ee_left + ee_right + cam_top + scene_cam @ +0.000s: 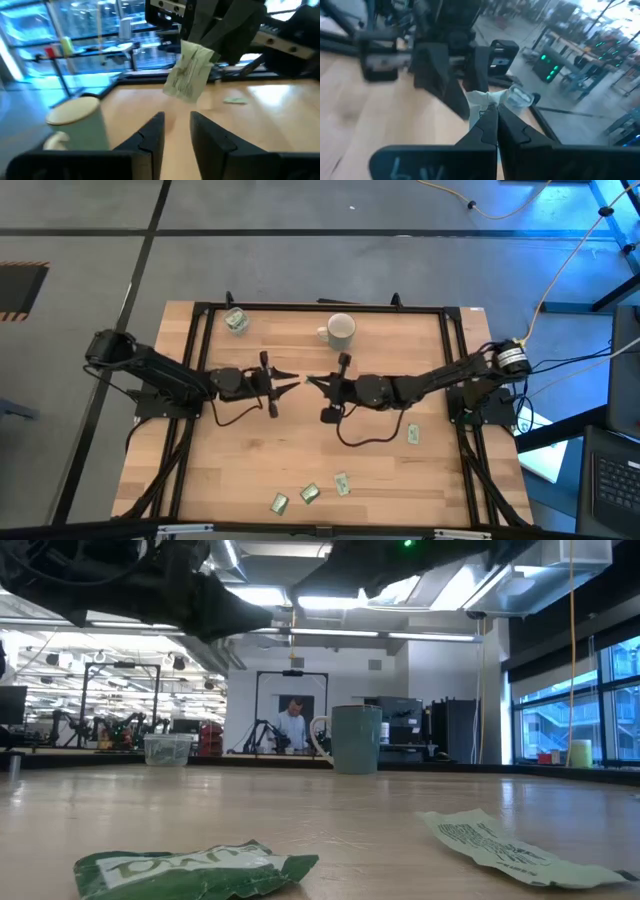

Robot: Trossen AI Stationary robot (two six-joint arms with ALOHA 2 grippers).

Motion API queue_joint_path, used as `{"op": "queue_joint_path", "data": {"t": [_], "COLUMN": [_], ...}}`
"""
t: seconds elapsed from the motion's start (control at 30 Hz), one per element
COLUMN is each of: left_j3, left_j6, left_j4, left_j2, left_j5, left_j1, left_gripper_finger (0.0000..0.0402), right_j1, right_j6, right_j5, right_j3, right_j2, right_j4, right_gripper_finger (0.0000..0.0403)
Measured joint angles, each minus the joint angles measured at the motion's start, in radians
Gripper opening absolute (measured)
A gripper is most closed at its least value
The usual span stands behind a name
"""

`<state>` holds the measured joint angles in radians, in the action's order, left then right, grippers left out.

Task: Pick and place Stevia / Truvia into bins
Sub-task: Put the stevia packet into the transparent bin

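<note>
Mid-table, the right gripper (312,383) pinches a sachet (189,75) and holds it out toward the left gripper (293,383), whose fingers stand narrowly parted, likely for a handover. The mug (340,329) waits at upper centre, with the cup (236,320) at upper left.

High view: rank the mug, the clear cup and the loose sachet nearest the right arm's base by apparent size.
1. Mug, largest.
2. Clear cup, slightly smaller, sachets inside.
3. Loose sachet, clearly smallest.
</note>
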<state>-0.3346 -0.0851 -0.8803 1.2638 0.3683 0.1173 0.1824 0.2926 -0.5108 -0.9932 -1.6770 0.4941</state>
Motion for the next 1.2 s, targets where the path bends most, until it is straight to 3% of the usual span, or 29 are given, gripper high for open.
{"op": "queue_joint_path", "data": {"t": [0.2,0.37,0.67,1.2], "left_j3": [-0.045,-0.073,-0.076,-0.076], "left_j6": [-0.131,-0.139,-0.138,-0.122], "left_j4": [-0.014,-0.015,-0.045,-0.142], "left_j2": [0.080,0.103,0.104,0.104], "left_j5": [0.140,0.240,0.234,0.230], "left_j1": [0.039,0.057,0.061,0.058], "left_gripper_finger": [0.0092,0.0111,0.0136,0.0129], "right_j1": [-0.017,-0.017,-0.017,-0.017], "right_j6": [0.085,0.109,0.108,0.103], "right_j5": [0.000,-0.071,-0.072,-0.067], "right_j3": [-0.001,0.000,0.000,0.000], "right_j2": [-0.070,-0.085,-0.085,-0.084], "right_j4": [0.213,0.251,0.274,0.275], "right_gripper_finger": [0.0000,0.0000,0.0000,0.0000]}}
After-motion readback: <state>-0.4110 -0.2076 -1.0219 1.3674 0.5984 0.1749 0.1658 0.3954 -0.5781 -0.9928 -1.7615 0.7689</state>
